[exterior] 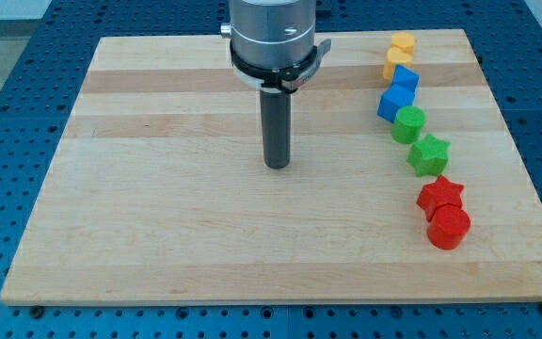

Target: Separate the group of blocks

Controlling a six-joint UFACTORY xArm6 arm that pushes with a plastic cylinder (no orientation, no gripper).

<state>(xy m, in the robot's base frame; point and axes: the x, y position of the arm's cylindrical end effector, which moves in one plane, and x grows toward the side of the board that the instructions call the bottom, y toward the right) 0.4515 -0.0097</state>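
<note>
My tip [277, 166] rests on the counter [158, 217], well to the view's left of the green star block [429, 155]; no pincer shows, so its state cannot be told.

Setting: robotics laboratory or test bench.

Evidence, placed relative to the wooden board [205, 226]:
- Board: pale butcher-block panel of glued strips, lying flat, filling most of the view.
- Beneath and around the board on all sides: blue perforated metal table [7, 141] with a regular grid of mounting holes, as on an optical or fixture bench.
- Above the board's upper middle: grey machined robot flange [271, 33] carrying a dark rod, my tip [277, 167] resting near the board's centre.
- Beyond the board's top edge: more of the blue perforated table.
</note>
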